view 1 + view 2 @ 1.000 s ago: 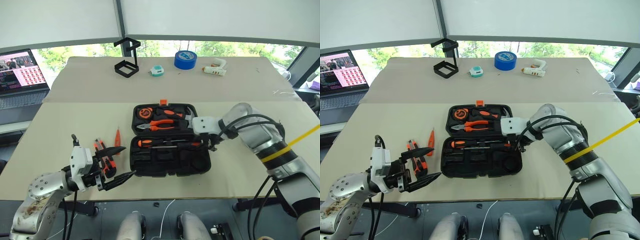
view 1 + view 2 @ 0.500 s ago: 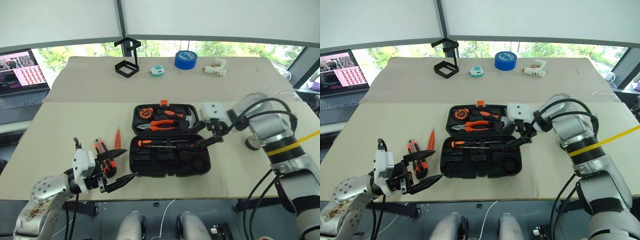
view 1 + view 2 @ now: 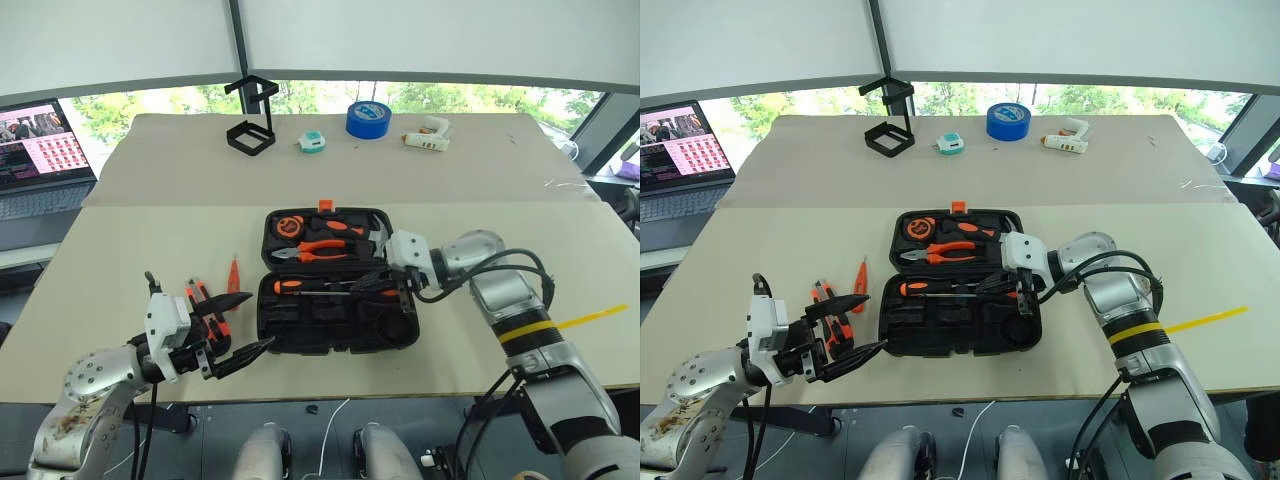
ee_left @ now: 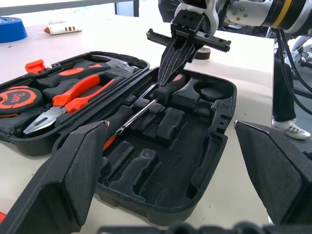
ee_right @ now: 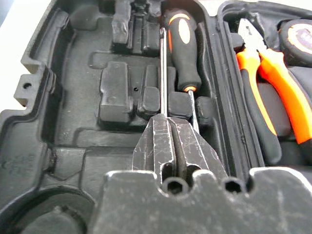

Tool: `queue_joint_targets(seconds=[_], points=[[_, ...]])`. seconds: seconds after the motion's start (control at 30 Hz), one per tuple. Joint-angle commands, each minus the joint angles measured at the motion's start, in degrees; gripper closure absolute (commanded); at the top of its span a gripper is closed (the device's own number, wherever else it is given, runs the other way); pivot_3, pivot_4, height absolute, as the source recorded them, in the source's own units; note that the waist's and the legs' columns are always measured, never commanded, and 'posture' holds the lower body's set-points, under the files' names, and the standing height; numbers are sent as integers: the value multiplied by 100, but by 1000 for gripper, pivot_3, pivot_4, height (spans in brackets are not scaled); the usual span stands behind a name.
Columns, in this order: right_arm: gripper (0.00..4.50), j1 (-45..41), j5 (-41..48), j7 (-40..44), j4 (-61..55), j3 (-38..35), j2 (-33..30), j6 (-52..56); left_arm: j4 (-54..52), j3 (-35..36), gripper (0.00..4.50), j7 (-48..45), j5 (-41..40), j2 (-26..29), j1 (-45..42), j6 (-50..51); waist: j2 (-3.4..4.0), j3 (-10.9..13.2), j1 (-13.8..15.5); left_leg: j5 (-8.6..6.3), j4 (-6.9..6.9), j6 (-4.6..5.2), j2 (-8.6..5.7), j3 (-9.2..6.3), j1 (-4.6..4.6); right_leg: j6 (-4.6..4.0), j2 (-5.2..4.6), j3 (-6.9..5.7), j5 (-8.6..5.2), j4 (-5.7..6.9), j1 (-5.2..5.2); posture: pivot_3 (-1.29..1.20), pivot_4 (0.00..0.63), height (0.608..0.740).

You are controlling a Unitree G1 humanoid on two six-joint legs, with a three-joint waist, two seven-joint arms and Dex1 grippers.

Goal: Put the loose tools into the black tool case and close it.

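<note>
The right gripper [image 4: 171,66] has its jaws closed and empty over the open black moulded-plastic tool case [image 3: 338,283], just above two screwdrivers [image 5: 183,46] in their recesses. The left gripper [image 3: 235,335], jaws wide apart, hovers beside an orange-black utility knife [image 3: 207,304] and a slim orange tester screwdriver [image 3: 234,277] on the beige worktop [image 3: 130,260].

Head overhead; wrists near case [image 3: 338,280]
</note>
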Motion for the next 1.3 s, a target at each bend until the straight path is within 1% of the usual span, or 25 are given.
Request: queue_joint_targets(seconds=[0.03,0.17,0.37,0.47,0.57,0.6,0.63,0.7,0.73,0.77,0.87,0.93,1.0,1.03,1.1,1.17,1.23,1.3], points=[[4362,-4,-256,-95,296,163,5,-298,-191,-35,0,176,22,-63,-48,10,0,0,-7,0,0,0,0,0,0,0,0,0,0,0,0,0,150,740],[4362,-96,-420,-254,569,281,79,-393,-220,-31,0,306,5,-92,-28,36,-4,-3,-20,0,0,0,0,0,14,0,0,1,0,1,11,0,150,740],[4362,-178,-549,-348,626,410,214,29,-424,58,0,622,-92,-85,82,338,-21,-13,-45,0,-2,-1,5,0,64,-2,2,2,-1,7,54,0,150,740],[4362,-116,-211,-379,347,174,226,171,-588,149,0,779,-93,-94,211,404,-22,-14,-45,-1,-7,-2,7,0,93,-6,0,1,-2,3,82,0,150,740],[4362,3,436,-219,-70,-324,129,234,-685,525,0,940,-272,-123,470,468,-22,-13,-43,-1,-9,-2,9,-3,92,-7,-2,1,-3,1,81,0,150,740],[3986,114,765,-144,-287,-581,28,446,-716,760,0,1007,-392,-154,642,511,-23,-13,-42,-1,-11,-2,11,-4,87,-7,-4,1,-3,1,76,0,150,740],[3852,310,1150,-52,-503,-918,-147,706,-717,1107,0,1063,-499,-194,900,518,-22,-13,-41,-1,-12,-2,11,-4,80,-7,-5,1,-3,0,69,0,150,740],[3290,761,1559,123,-796,-1391,-508,781,-712,1684,0,1087,-612,-230,1428,527,-23,-12,-18,-1,-15,-2,13,-7,53,-6,-10,1,-3,-4,46,0,150,740],[2975,978,1612,117,-872,-1566,-653,649,-691,1916,0,1052,-569,-256,1646,414,-23,-12,-4,-3,-15,1,11,-9,42,-5,-15,0,-3,-10,39,0,150,740],[2538,1216,1660,17,-939,-1799,-758,457,-633,2203,0,1080,-507,-326,1881,290,-24,-12,9,-6,-16,5,8,-7,39,-5,-20,0,-4,-17,38,0,150,740],[1539,1683,1803,-110,-1095,-2256,-914,102,-464,2796,0,1192,-416,-499,2308,91,-32,-10,5,-11,-16,11,4,2,43,-5,-23,1,-4,-29,42,0,150,740],[729,1993,1808,114,-901,-2528,-1058,-553,-228,3186,0,1265,-278,-561,2650,83,-33,-9,-2,-10,-16,9,6,3,49,-19,-15,2,-12,-25,42,0,150,740],[182,2282,1874,122,-728,-2803,-1107,-969,-44,3455,0,1582,-135,-574,2943,396,-33,-9,-18,-9,-16,8,5,4,51,-41,-8,3,-26,-25,41,0,150,740],[31,2365,1934,80,-693,-2892,-1095,-1051,-3,3528,0,1740,-113,-573,3010,553,-35,-8,-31,-9,-16,8,5,4,52,-43,-8,3,-30,-24,42,0,150,740],[31,2503,2130,-27,-774,-3025,-1087,-833,-72,3587,0,1824,-267,-505,3030,780,-41,-5,-37,-10,-16,9,3,6,53,-29,-8,5,-28,-21,41,0,150,740],[31,2592,2206,43,-940,-3017,-1082,-852,-249,3553,0,1852,-498,-302,2909,1116,-46,-3,-32,-9,-15,8,4,5,54,-18,-6,5,-21,-16,40,0,150,740],[31,2586,2261,-55,-1139,-2988,-1041,-798,-408,3498,0,2005,-648,-93,2696,1502,-52,0,-2,-5,-15,3,8,1,56,-43,-7,4,-34,-9,39,0,150,740],[31,2424,2339,-188,-1420,-2916,-1027,-585,-598,3346,0,2514,-702,353,2259,2293,-53,-1,14,-2,-15,-2,10,-1,56,-56,-9,6,-39,-4,36,0,150,740]])
